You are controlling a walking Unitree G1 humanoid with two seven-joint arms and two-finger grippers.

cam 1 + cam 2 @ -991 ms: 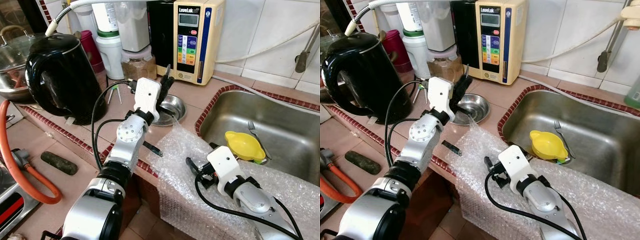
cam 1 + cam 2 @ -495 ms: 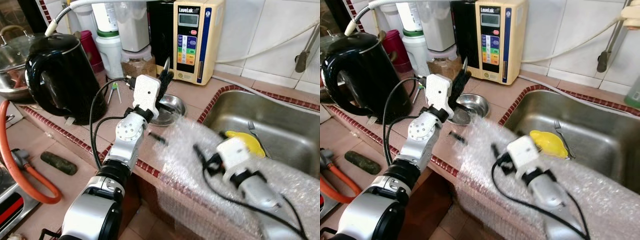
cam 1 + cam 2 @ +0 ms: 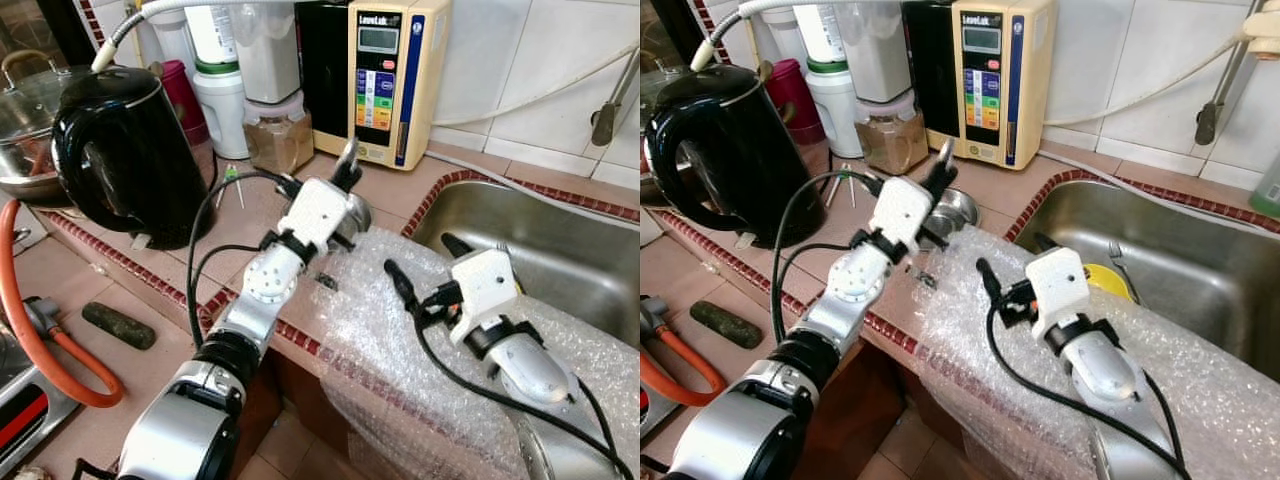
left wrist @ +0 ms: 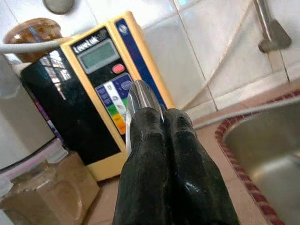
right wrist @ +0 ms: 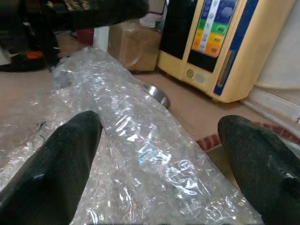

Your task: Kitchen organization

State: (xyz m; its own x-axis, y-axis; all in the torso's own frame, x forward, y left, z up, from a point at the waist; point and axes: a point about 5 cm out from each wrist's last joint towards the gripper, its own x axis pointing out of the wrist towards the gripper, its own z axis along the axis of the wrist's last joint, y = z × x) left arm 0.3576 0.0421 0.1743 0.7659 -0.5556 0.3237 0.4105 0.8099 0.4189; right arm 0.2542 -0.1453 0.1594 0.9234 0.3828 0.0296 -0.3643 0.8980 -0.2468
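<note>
Spoon (image 4: 140, 101): my left gripper (image 3: 345, 170) has its jaws pressed together on the spoon, a thin bit of shiny metal poking out past the tips, up in the air in front of the yellow water ionizer (image 3: 385, 75). Right gripper (image 3: 425, 270) has its jaws spread wide over the bubble wrap (image 3: 400, 350), gripping nothing.

What's changed in the last second: the left one was already up over the little steel bowl (image 3: 952, 205) and has barely moved. The right arm lifted off the wrap and moved forward, now hiding most of the yellow lemon squeezer (image 3: 1110, 280) in the basin next to a fork (image 3: 1116, 255). The wrap is also bunched up closer to the bowl.

My read is the pickup is done and what's left is carrying it over to the sink. The black kettle (image 3: 125, 150) sits well off to the left on the desk (image 3: 240, 215)
</note>
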